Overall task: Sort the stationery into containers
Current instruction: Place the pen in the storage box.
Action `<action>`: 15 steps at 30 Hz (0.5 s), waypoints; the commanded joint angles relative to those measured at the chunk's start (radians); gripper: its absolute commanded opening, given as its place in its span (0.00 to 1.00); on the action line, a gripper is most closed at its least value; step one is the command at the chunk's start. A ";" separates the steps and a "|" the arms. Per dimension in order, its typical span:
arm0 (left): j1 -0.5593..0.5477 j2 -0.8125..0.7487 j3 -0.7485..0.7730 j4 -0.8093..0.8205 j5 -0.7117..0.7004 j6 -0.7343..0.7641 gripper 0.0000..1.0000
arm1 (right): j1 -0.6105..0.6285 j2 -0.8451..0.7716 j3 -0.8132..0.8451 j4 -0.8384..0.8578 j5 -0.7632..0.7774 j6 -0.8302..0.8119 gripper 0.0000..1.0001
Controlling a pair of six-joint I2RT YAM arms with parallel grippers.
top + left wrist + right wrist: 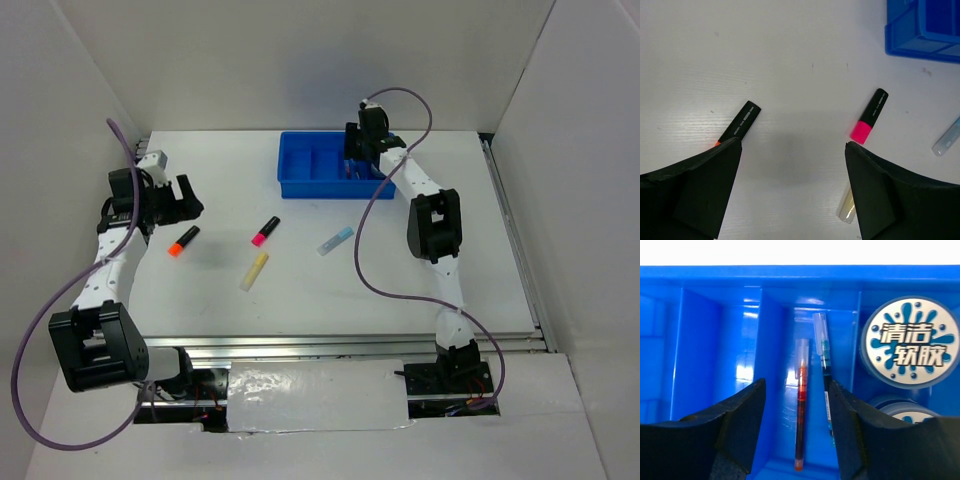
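Left gripper [186,198]: hangs well left of the blue tray [300,186], over the white table [450,280]; fingers spread wide, gripping nothing.

Orange marker [183,241]: lies flat, well left of the tray and nearer the arm bases, black end pointing toward the tray; orange end partly hidden behind a finger in the left wrist view.

Pink marker [265,231]: lies near the tray's left front corner, on the arm-base side, black end toward the tray.

Pale yellow marker [254,271]: lies farther from the tray than the pink one, just beyond its pink end.

Light blue marker [336,241]: lies in front of the tray's right half, apart from it.

Right gripper [796,390]: hovers over the tray's right part, fingers apart, pinching nothing.

Inside the tray, below that gap: 1 red pen [800,410] and 1 blue pen [825,365], side by side in 1 narrow compartment.

Next compartment to the right: 2 round tubs with blue-and-white lids [907,342], the nearer partly hidden.
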 commanded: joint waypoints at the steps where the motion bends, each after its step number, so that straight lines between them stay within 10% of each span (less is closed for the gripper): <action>1: 0.015 0.005 0.030 -0.035 -0.017 0.075 0.95 | 0.007 -0.074 0.018 -0.003 -0.050 -0.004 0.61; 15: 0.089 0.232 0.027 -0.114 -0.149 0.353 0.81 | 0.012 -0.507 -0.241 -0.215 -0.411 -0.354 0.69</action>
